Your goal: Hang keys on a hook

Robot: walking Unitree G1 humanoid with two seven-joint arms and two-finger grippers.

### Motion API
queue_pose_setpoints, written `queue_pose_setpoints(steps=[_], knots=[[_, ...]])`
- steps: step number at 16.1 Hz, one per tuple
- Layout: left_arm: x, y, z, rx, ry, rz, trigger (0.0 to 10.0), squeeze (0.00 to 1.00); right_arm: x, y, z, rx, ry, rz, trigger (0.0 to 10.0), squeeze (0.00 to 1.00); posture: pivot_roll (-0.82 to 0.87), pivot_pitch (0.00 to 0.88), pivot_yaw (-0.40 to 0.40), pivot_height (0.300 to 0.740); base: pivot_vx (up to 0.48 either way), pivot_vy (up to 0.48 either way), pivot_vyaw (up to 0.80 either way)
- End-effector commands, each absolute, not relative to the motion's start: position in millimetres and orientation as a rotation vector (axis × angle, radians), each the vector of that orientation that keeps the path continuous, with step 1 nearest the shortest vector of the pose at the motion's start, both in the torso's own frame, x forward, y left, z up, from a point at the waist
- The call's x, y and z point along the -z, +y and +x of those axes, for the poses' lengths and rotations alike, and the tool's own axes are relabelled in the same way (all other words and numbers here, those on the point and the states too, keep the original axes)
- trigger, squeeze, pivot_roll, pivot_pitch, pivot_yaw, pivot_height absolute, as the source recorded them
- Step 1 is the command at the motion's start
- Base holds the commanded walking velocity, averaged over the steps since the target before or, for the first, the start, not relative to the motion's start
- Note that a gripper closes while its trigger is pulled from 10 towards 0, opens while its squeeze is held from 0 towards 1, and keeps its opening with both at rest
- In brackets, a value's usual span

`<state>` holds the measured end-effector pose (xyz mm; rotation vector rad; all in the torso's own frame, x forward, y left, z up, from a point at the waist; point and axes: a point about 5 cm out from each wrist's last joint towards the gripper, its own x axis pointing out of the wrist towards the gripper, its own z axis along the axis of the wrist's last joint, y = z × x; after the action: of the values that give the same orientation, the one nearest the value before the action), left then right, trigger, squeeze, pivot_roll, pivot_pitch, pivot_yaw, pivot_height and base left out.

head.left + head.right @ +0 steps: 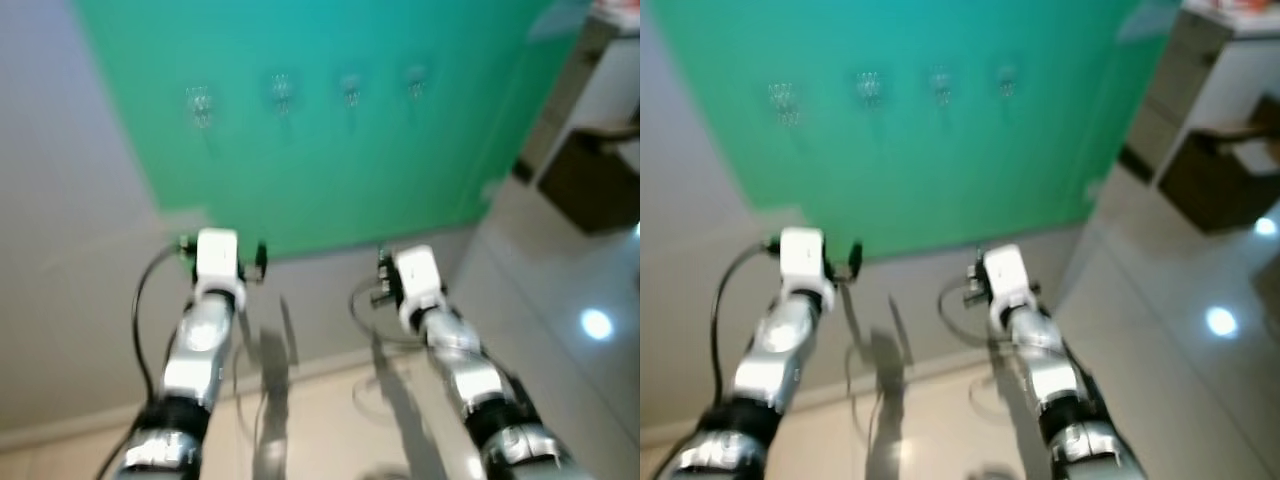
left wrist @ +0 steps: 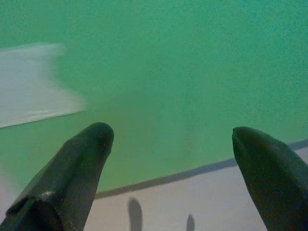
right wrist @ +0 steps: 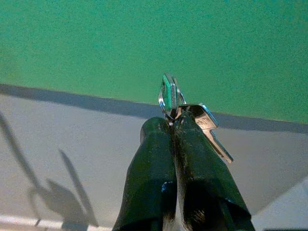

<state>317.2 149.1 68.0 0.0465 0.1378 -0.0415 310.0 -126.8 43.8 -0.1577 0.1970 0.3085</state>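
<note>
A green panel (image 1: 330, 150) on the wall carries a row of several small metal hooks (image 1: 281, 92), blurred in the head views. Both arms are raised toward the wall below the panel. In the right wrist view my right gripper (image 3: 172, 124) is shut on a set of silver keys (image 3: 192, 113); the key ring (image 3: 168, 96) sticks up past the fingertips and one key points off to the side. My left gripper (image 2: 171, 137) is open with nothing between its fingers (image 2: 77, 163), facing the lower edge of the green panel.
Grey wall (image 1: 70, 250) lies left of and below the panel, with a pale skirting board (image 1: 330, 365) at the floor. A white and dark cabinet (image 1: 600, 150) stands at the right on glossy tiles (image 1: 570, 310). The arms cast shadows on the wall.
</note>
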Motion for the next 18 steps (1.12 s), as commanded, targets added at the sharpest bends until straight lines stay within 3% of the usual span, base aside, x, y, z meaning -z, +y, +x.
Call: queue_pose_setpoints(steps=[1, 2, 4, 6, 8, 10, 13, 18], knots=[[-71.0, 150.7, 319.8, 0.035, 0.134, 0.056, 10.0, 0.0, -49.1, -125.5, 313.3, -0.315, 0.177, -0.169, 0.0, 0.0, -0.05, 0.0, 0.005, 0.74, 0.0, 0.0, 0.0], [-71.2, 150.7, 319.6, 0.035, 0.132, 0.052, 10.0, 0.0, -54.9, -119.3, 314.6, -0.362, 0.148, -0.188, 0.0, 0.0, -0.04, 0.0, 0.002, 0.74, 0.0, 0.0, 0.0], [-72.1, 149.5, 320.1, 0.039, 0.127, 0.041, 10.0, 0.0, -89.2, -75.9, 311.2, -0.732, 0.02, -0.226, 0.0, 0.0, -0.04, 0.0, 0.003, 0.74, 0.0, 0.0, 0.0], [-71.5, 147.0, 320.0, 0.042, 0.128, 0.034, 10.0, 0.0, -124.4, -49.5, 303.2, -1.004, -0.084, -0.224, 0.0, 0.0, -0.05, 0.0, 0.004, 0.74, 0.0, 0.0, 0.0], [-71.8, 145.3, 320.5, 0.045, 0.126, 0.03, 10.0, 0.0, -150.6, -37.3, 308.6, -1.052, -0.166, -0.189, 0.0, 0.0, -0.04, 0.0, -0.002, 0.74, 0.0, 0.0, 0.0], [-72.6, 143.4, 321.5, 0.043, 0.123, 0.029, 10.0, 0.0, -184.7, -25.1, 330.4, -0.981, -0.232, -0.071, 0.0, 0.0, -0.03, 0.0, -0.012, 0.74, 0.0, 0.0, 0.0], [-73.9, 147.6, 320.2, 0.019, 0.113, 0.028, 10.0, 0.0, -188.2, -29.9, 346.0, -0.869, -0.2, -0.039, 0.0, 0.0, -0.01, 0.0, -0.028, 0.74, 0.0, 0.0, 0.0], [-73.3, 146.3, 319.1, 0.013, 0.109, 0.021, 10.0, 0.0, -213.0, -20.1, 358.6, -0.897, -0.24, -0.052, 0.0, 0.0, -0.01, 0.0, -0.037, 0.74, 0.0, 0.0, 0.0]])
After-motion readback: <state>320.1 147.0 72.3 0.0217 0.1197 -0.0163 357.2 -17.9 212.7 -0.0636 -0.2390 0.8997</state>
